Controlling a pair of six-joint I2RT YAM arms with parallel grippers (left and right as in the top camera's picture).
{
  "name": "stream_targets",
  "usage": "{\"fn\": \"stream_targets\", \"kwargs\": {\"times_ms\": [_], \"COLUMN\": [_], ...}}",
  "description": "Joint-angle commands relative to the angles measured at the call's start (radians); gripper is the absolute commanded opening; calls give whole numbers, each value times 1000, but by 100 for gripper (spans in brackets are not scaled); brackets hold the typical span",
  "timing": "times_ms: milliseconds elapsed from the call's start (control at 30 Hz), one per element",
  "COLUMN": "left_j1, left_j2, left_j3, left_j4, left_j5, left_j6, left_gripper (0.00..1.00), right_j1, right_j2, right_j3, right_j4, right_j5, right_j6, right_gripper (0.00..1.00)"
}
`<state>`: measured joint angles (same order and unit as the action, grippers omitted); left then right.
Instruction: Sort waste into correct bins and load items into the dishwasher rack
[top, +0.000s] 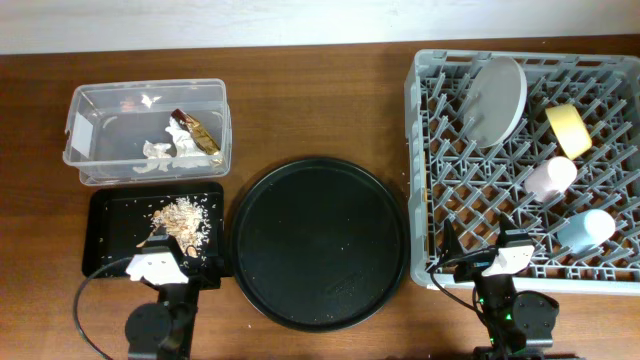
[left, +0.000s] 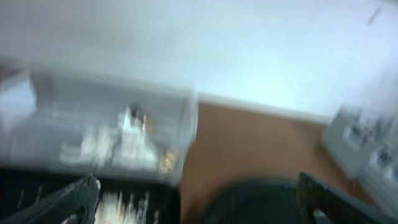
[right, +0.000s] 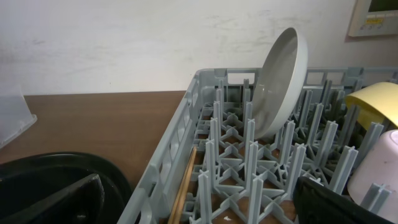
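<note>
Across the brown bench your sorting looks finished: tissue and wrapper lie in the clear tub at far left, scraps in the black tray just nearer, kept apart by kind. In the rack on the right, the plate stands on edge, presumably to drain; yellow bowl, pink cup and blue cup lie beside it. Your left hand hovers wide and empty over the black tray's near edge, your right hand likewise at the rack's near wall.
</note>
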<state>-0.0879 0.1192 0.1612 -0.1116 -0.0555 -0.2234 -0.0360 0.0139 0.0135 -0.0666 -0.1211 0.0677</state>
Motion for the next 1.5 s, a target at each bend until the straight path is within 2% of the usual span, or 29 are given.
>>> {"fn": "stream_targets", "kwargs": {"times_ms": [0, 33, 100, 133, 1467], "left_j1": [6, 6, 6, 6, 6], "left_j2": [-60, -73, -103, -115, -114], "left_j3": [-122, -152, -152, -152, -152], "left_j4": [199, 196, 51, 32, 28], "left_j5": [14, 14, 14, 22, 34], "left_j6": [101, 113, 113, 113, 113], "left_gripper": [99, 99, 99, 99, 99], "right_j1": [-3, -3, -3, -3, -3], "right_j2": [-7, -7, -7, -7, -7], "right_j3": [-8, -8, -8, -8, -8], "right_j4": [-1, -1, -1, -1, -1], "right_j5": [2, 1, 2, 1, 2], "right_j6": [-1, -1, -1, -1, -1], "right_gripper": [98, 98, 98, 98, 98]}}
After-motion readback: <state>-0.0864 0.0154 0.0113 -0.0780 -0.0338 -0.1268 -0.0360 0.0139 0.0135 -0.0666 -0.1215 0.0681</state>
